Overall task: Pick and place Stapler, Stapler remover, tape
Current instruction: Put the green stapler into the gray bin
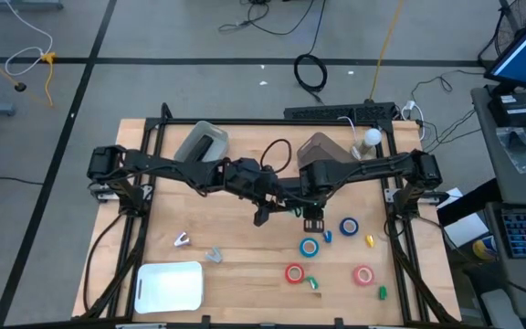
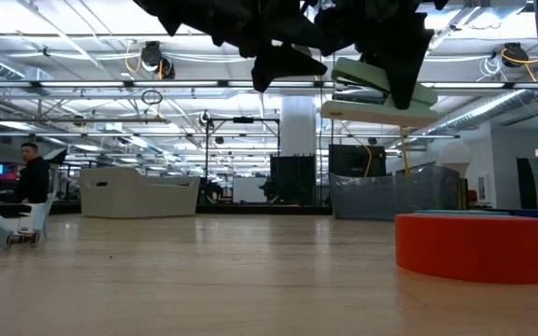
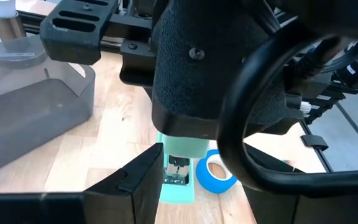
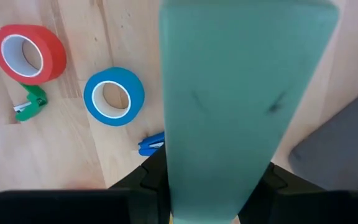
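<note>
My right gripper (image 1: 313,219) hangs over the table's middle, pointing down, shut on the pale green stapler (image 2: 381,93). My left gripper (image 1: 261,216) is open right beside it on the left, holding nothing. Two blue tape rolls (image 1: 349,226) (image 1: 310,247) and two red ones (image 1: 294,273) (image 1: 363,275) lie flat on the wood to the near right. A small white stapler remover (image 1: 182,239) lies on the table at the near left, with a grey piece (image 1: 214,255) next to it. My right gripper pinches the stapler's two long sides (image 4: 169,180) between its two fingers, coming from above and pointing down, with the fingers across its length. In the low view the fingers (image 2: 402,70) sit toward one end. The stapler is lifted clear of the table, nearly level.
A white tray (image 1: 169,285) lies at the near left corner. Two grey bins (image 1: 204,142) (image 1: 322,151) stand at the far side. Small clips lie among the tapes: yellow (image 1: 370,240), blue (image 1: 328,237), green (image 1: 313,283) (image 1: 382,292). A black frame (image 1: 400,219) borders the table.
</note>
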### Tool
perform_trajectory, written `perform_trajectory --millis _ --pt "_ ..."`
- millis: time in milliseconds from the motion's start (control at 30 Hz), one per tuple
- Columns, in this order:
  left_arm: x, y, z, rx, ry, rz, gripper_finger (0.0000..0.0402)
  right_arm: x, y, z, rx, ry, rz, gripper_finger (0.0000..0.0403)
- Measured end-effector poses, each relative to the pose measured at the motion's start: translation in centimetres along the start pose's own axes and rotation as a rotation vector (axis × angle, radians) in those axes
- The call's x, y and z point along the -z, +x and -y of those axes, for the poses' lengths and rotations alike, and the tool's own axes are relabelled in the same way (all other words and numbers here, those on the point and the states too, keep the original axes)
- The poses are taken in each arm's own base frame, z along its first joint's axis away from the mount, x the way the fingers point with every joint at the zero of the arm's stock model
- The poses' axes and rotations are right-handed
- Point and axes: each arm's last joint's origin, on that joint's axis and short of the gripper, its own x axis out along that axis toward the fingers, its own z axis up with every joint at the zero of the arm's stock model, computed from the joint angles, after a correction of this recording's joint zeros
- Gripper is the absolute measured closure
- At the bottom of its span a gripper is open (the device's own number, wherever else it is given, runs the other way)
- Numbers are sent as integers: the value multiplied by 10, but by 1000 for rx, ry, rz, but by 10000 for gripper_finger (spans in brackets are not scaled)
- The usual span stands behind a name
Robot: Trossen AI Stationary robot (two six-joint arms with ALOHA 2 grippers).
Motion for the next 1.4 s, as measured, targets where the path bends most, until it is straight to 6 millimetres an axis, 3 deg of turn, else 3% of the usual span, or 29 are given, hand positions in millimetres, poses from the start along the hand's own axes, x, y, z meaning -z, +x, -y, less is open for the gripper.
perform_trajectory --millis 467,1000,1400 --pt "1 0 -1 -14 14 14 191 -4 0 -1 -7 25 47 291" --pt "1 -1 -5 -35 62 5 133 -6 -2 -6 -12 70 93 291" --pt "21 -3 -13 -73 -2 -201 133 -9 0 -7 -14 64 101 291"
